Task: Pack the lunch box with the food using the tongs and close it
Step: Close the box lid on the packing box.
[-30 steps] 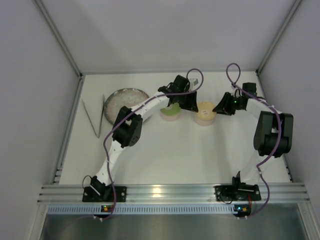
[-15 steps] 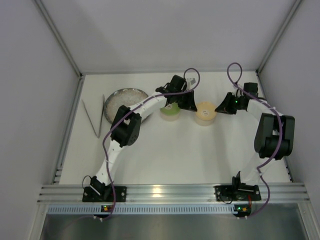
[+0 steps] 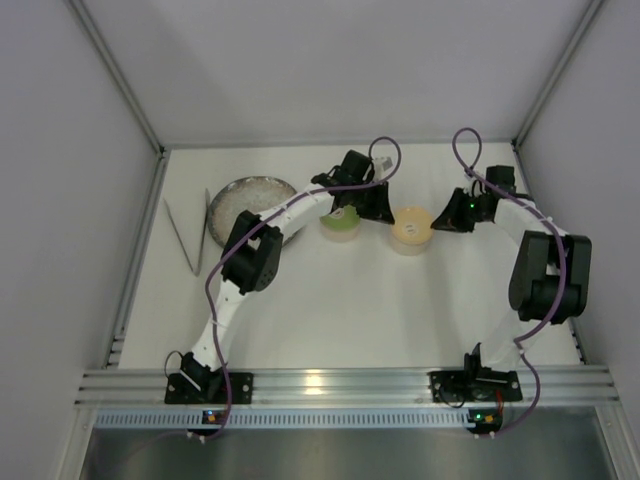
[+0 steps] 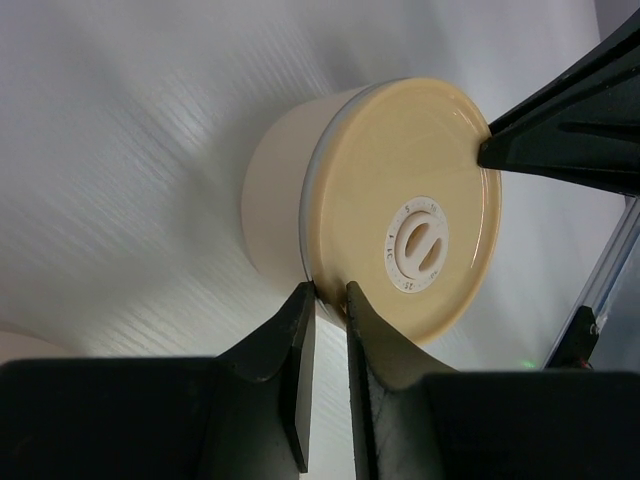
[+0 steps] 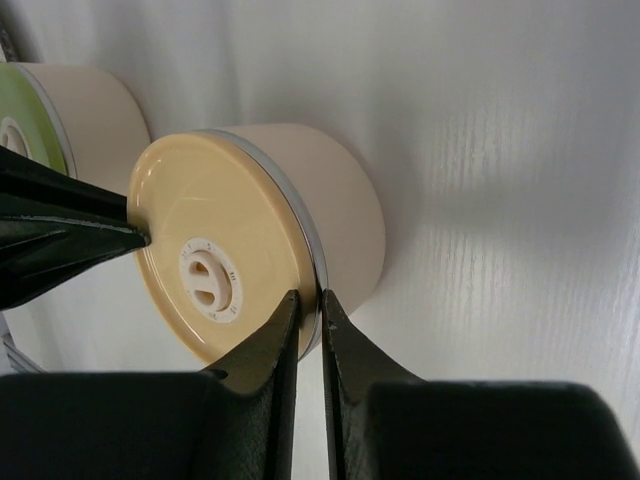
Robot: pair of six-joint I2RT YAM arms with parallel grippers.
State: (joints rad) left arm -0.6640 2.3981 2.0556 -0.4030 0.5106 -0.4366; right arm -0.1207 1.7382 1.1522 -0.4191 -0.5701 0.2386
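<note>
Here left pincer point(image 4: 328, 293) (right pincer point(image 5: 309, 298) too) nips lid point(image 4: 400, 185).

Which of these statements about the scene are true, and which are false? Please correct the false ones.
1. The left hand and the right hand both pinch the rim of the tan lid. True.
2. The left hand holds the tongs. False: the tongs lie on the table, left of the plate, and no hand touches them.
3. The tan lid lies on the table, off its container. False: it sits on the container.
4. The green lid is beside the tan lid, on the left arm's side. True.
</note>
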